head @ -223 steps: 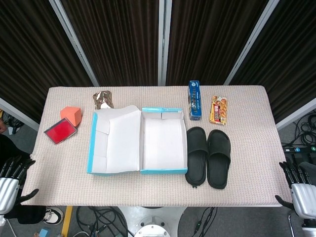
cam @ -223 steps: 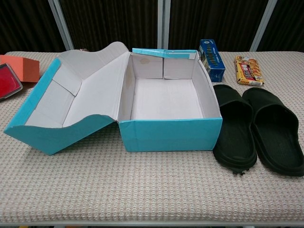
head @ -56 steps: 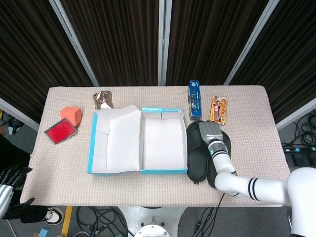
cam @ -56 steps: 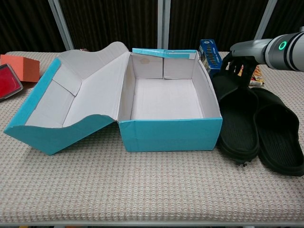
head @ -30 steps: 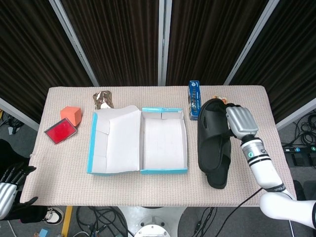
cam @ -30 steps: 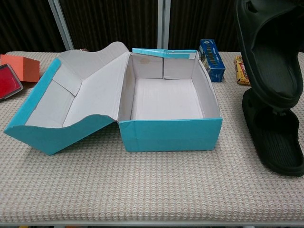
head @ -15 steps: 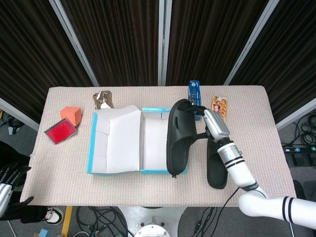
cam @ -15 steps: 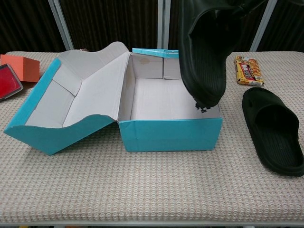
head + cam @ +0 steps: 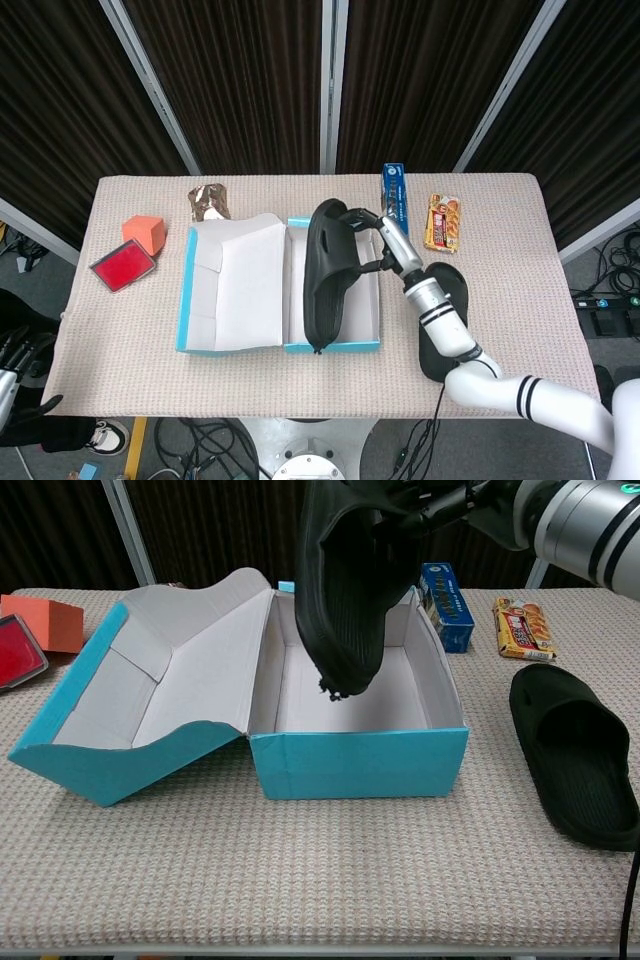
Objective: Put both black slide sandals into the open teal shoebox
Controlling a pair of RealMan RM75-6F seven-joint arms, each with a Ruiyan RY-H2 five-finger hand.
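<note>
We see the right robot hand [image 9: 385,243] grasping one black rubber slide sandal [image 9: 328,272] by its strap end and holding it in the air above the open teal cardboard shoebox [image 9: 333,345]. In the chest view this sandal [image 9: 350,590] hangs nearly upright, ribbed sole towards the camera, its lower end over the white interior of the shoebox [image 9: 358,763] and clear of the box floor. The box lid lies folded open to the left, resting on the beige woven worktop [image 9: 520,290].

The second black slide sandal [image 9: 574,750] lies flat on the worktop to the right of the box, apart from it, strap end away from us.

The left robot hand [image 9: 14,358] shows only at the lower left edge of the head view, off the worktop; it holds nothing, and its fingers look spread.

To the right of the box, towards the back, we see a narrow blue carton [image 9: 394,201] and an orange snack packet [image 9: 442,222]. At the far left lie an orange block [image 9: 144,233], a red flat case [image 9: 122,266] and a crumpled foil wrapper [image 9: 209,202].
</note>
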